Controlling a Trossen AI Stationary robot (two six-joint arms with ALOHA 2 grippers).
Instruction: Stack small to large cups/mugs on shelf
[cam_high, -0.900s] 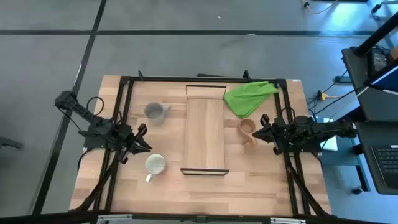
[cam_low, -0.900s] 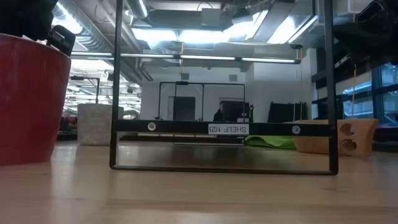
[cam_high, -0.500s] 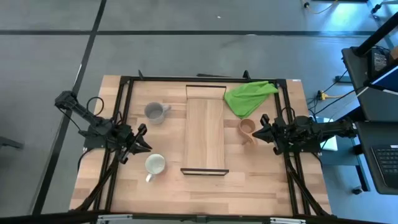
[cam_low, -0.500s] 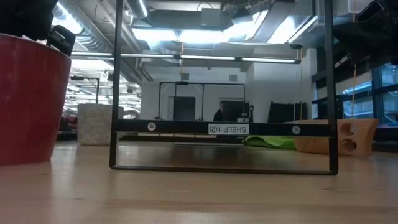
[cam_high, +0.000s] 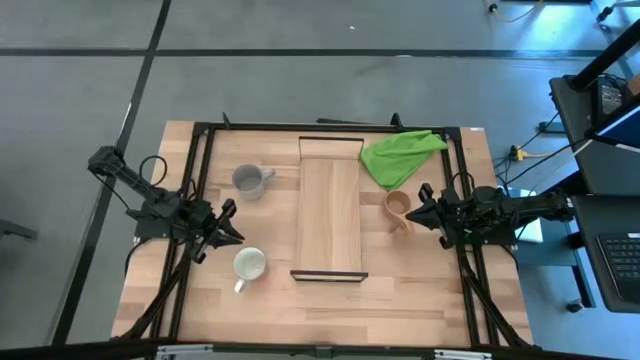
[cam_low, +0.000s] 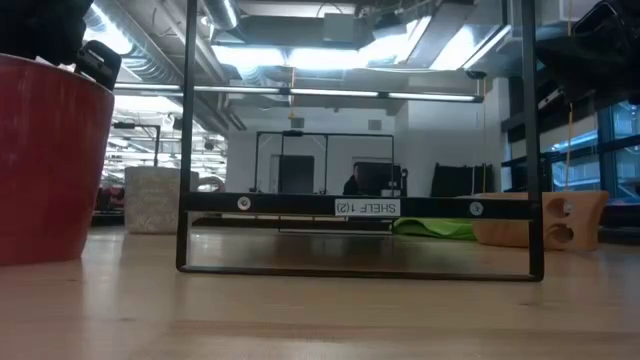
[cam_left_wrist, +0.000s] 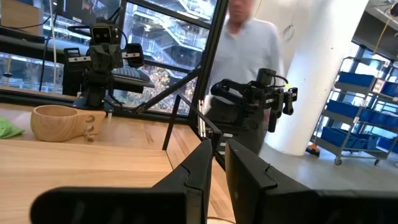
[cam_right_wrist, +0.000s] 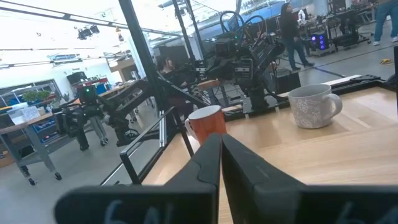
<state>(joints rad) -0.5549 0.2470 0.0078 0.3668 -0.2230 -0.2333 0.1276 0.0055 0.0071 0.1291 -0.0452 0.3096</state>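
Observation:
The shelf (cam_high: 330, 215) is a long light-wood board lying across the table's middle. The grey mug (cam_high: 250, 180) and the red mug (cam_high: 249, 264), white inside, stand upright on the table left of it. The tan wooden cup (cam_high: 398, 208) stands on the table right of it. My left gripper (cam_high: 228, 228) is slightly open and empty between the two mugs, a little to their left. My right gripper (cam_high: 420, 208) is shut, just right of the wooden cup. The right wrist view shows the red mug (cam_right_wrist: 205, 121) and grey mug (cam_right_wrist: 314, 104). The left wrist view shows the wooden cup (cam_left_wrist: 59, 121).
A bright green cloth (cam_high: 400, 155) lies at the back right, beside the shelf's far end. A black metal frame (cam_high: 205, 150) runs around the tabletop. A person (cam_left_wrist: 249, 37) stands in the room beyond the table.

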